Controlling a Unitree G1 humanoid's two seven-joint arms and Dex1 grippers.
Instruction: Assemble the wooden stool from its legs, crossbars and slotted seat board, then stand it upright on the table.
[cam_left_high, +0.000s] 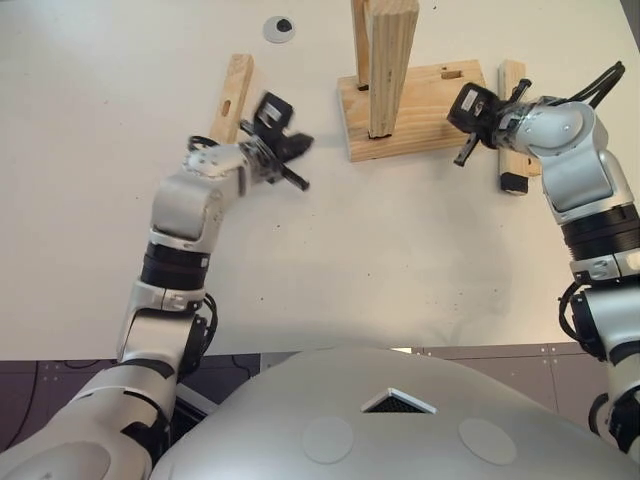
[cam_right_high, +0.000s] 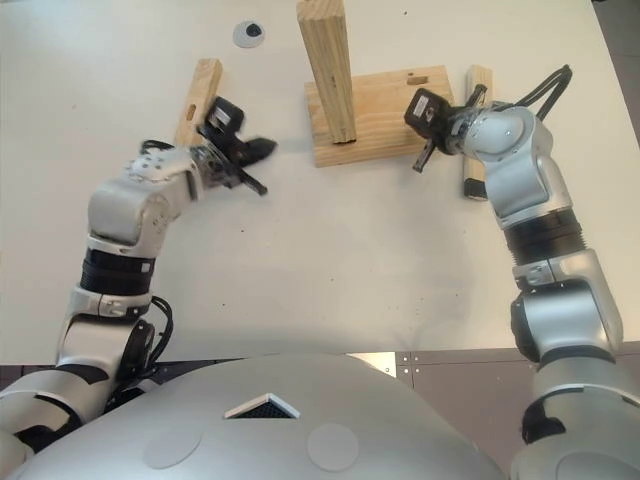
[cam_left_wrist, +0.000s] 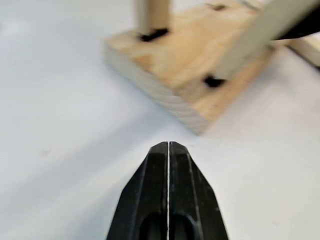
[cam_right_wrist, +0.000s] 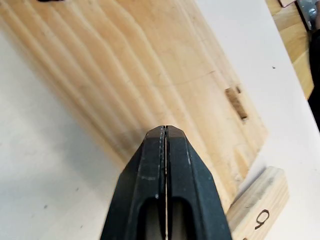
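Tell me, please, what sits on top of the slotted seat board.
Two wooden legs stand upright in slots of the seat board. Their lower ends are hidden inside the slots, and the legs cover the board behind them.

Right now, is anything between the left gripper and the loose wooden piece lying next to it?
Nothing visible. The loose wooden piece lies on bare table just beside the left gripper, which points toward the seat board instead.

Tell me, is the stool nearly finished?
Not yet. Two legs stand in the seat board. Left hand and right hand are shut, empty. The left piece and right piece lie loose on the table; fitting them and flipping it over remain.
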